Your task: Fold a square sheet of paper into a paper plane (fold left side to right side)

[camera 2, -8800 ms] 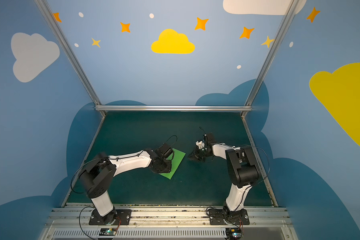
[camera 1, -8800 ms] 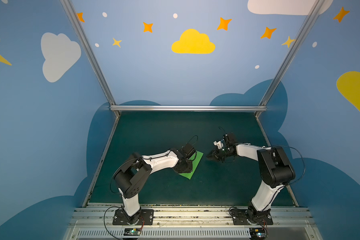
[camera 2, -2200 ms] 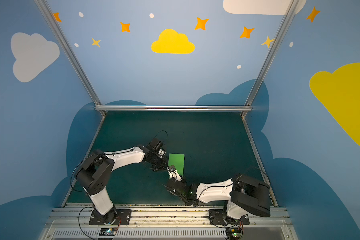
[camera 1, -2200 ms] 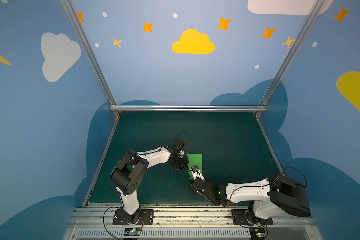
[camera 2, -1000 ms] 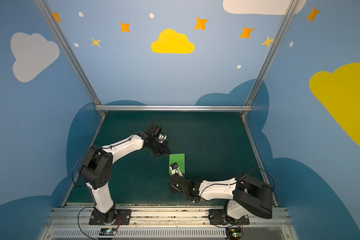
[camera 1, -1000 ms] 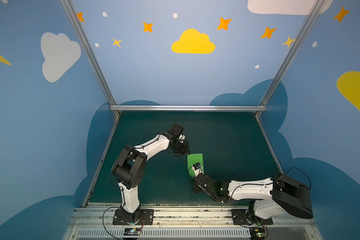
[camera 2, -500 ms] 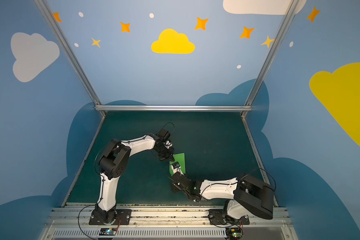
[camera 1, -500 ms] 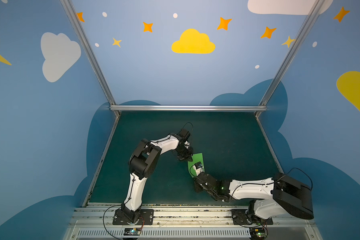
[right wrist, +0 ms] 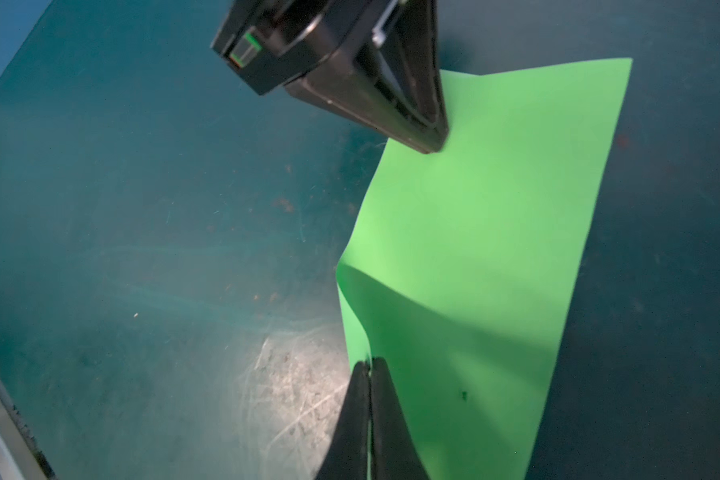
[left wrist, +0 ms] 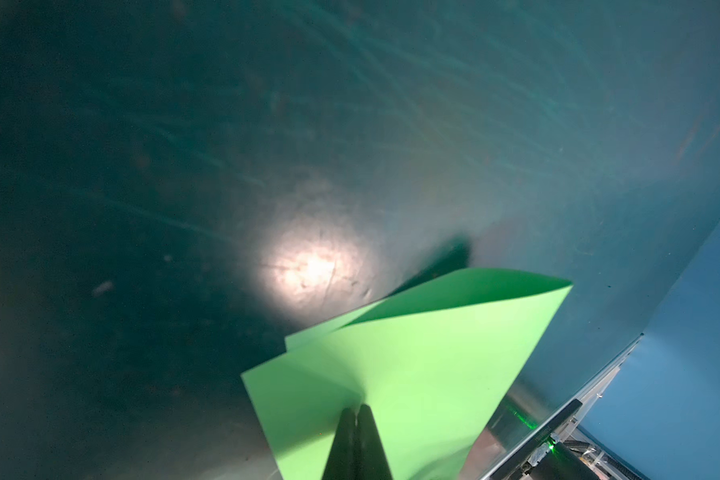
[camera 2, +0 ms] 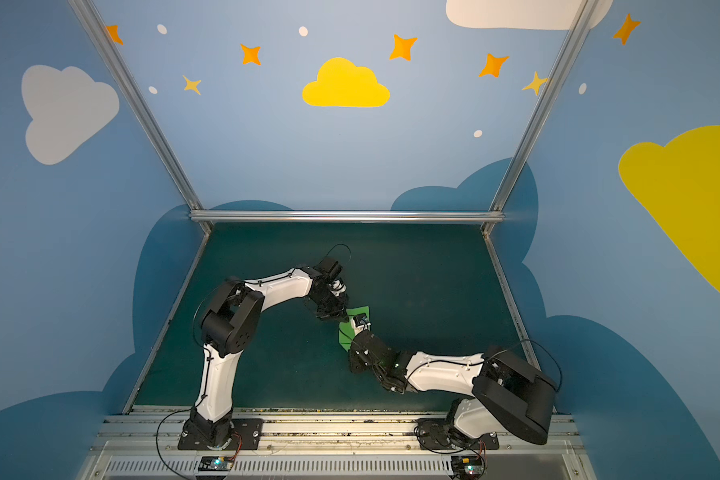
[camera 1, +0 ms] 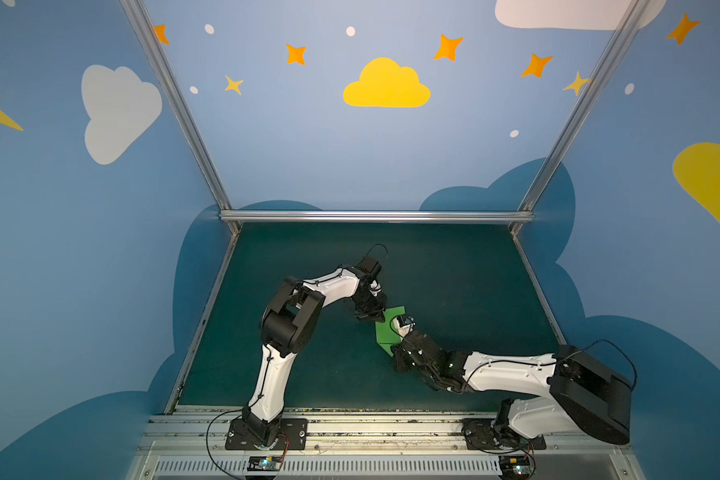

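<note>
Pinching green sheet (right wrist: 495,208): right fingers (right wrist: 350,424); left fingers (right wrist: 416,104) apparently pressing it.

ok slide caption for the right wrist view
Right gripper shut at the lifted edge of green paper, left gripper touching its other end

My desk (camera 1: 454,270) is a dark teal mat, scuffed pale in places. Blue walls (camera 1: 292,158) surround it, painted with a yellow cloud (camera 1: 385,85), a white cloud (camera 1: 117,112) and orange stars (camera 1: 296,54). A silver bar (camera 1: 375,216) edges its far side.
</note>
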Controlling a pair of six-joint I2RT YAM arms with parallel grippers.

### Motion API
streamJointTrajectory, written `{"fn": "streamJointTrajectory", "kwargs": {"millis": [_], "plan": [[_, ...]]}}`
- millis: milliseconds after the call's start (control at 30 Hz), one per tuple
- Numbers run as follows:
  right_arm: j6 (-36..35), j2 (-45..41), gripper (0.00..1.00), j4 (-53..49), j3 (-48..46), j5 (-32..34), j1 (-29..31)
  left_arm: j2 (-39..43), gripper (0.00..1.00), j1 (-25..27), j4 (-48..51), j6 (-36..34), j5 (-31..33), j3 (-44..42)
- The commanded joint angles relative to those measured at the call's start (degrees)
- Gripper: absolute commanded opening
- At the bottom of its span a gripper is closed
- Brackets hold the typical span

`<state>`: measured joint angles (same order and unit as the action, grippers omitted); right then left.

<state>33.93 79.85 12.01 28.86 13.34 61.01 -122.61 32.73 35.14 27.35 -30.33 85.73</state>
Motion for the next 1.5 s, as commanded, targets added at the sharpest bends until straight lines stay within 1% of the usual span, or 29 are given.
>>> {"fn": "streamJointTrajectory", "kwargs": {"millis": [0,467,833,1467], "plan": [[-0.89,-0.06,0.00,0.01,-0.35,-2.36,-1.61,-2.14,0.04,-0.05,2.31,-1.20,3.36,-0.22],[-0.85,1.92,0.00,1.05,-0.42,-5.51,-7.28,-2.11,0.04,0.14,2.40,-1.76,3.78,-1.00],[-1.06,3.27,0.00,1.43,-0.47,-6.64,-10.24,-2.38,0.04,0.32,2.72,-2.12,3.82,-0.79],[-1.20,5.33,0.00,2.02,0.06,-8.08,-12.01,-2.82,0.04,0.59,2.39,-2.21,3.30,-0.92]]}}
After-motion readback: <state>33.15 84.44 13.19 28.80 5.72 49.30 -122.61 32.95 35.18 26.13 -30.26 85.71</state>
